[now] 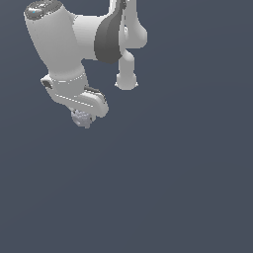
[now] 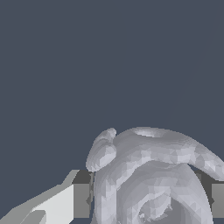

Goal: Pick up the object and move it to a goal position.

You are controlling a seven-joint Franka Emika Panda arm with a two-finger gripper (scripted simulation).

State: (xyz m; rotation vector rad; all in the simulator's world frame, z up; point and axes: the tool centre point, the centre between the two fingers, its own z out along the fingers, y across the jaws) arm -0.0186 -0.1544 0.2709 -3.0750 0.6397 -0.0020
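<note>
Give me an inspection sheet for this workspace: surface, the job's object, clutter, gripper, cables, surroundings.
Surface: plain dark blue-grey ground, no markings seen.
Job's things: the object, a lumpy pale grey-lavender thing, sits under the arm's hand in the exterior view; in the wrist view it fills the space between the fingers. No goal marker seen.
Clutter: nothing seen.
Grippers: the gripper has its jaws on either side of the object, a dark pad against its side; they appear shut on it. Contact with the ground cannot be told.
Cables: nothing seen.
Surroundings: only the white arm; nothing else seen.
</note>
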